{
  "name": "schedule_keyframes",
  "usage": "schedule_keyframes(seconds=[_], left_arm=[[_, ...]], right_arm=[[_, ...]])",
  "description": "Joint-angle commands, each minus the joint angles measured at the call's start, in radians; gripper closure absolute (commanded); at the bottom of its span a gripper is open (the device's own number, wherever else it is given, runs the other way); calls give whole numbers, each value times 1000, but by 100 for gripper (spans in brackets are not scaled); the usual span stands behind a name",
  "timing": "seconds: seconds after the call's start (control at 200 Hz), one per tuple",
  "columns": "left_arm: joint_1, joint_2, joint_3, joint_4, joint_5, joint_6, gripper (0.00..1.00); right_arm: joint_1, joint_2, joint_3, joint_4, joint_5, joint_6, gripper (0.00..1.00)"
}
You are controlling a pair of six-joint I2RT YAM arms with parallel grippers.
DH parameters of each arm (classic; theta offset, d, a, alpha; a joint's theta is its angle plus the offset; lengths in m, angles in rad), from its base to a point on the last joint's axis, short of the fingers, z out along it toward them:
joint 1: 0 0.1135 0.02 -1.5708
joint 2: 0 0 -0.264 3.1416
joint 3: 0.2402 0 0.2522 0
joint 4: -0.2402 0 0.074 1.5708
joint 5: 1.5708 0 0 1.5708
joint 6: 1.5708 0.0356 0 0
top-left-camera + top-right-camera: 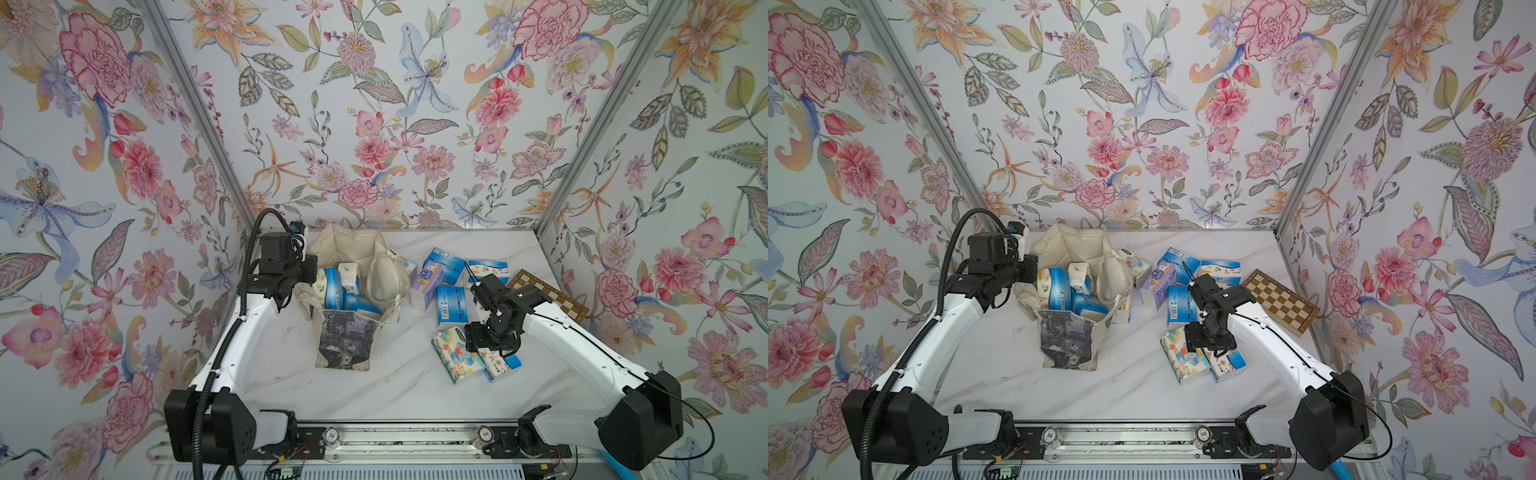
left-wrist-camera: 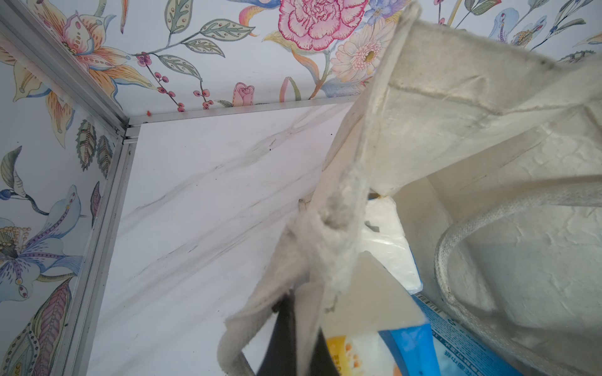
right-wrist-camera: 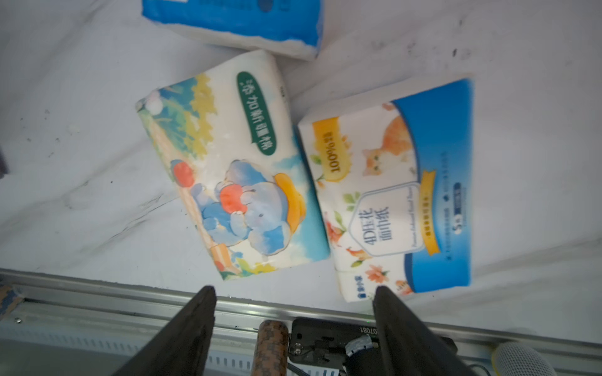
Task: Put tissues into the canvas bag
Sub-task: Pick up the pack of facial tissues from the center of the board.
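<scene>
My left gripper point(image 1: 301, 289) was clamped on the rim of the canvas bag point(image 1: 349, 249) at ten o'clock on the table point(image 1: 415, 386) to keep its mouth open, while my right gripper point(image 3: 294, 291), jaws apart, hovered over loose tissues point(image 3: 234, 175) at four o'clock, likely my next pick.

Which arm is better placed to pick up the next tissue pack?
Right. The right fingers, open, hang above the elephant pack and kitten pack; the left fingers are shut on the canvas bag rim.
</scene>
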Motion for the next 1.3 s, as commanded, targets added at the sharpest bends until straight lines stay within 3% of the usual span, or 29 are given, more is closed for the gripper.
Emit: schedule_keyframes(seconds=[0.0,0.2,0.42,0.971,1.126,1.296], left_arm=[[6,8,-14,58,32,4,100],[7,-5,-23,50,23,9,100],[8,-21,-27,34,4,18,100],[16,-24,-23,19,-9,21,100],[17,-22,-22,14,-11,24,100],[19,-20,-14,3,-19,29,100]], right_arm=[[55,31,-2,12,-50,18,19],[92,89,-31,80,-36,34,13],[92,143,-37,131,30,29,0],[102,247,-69,217,82,-18,1],[105,278,-73,245,51,-35,1],[105,286,-70,314,-126,-52,1]])
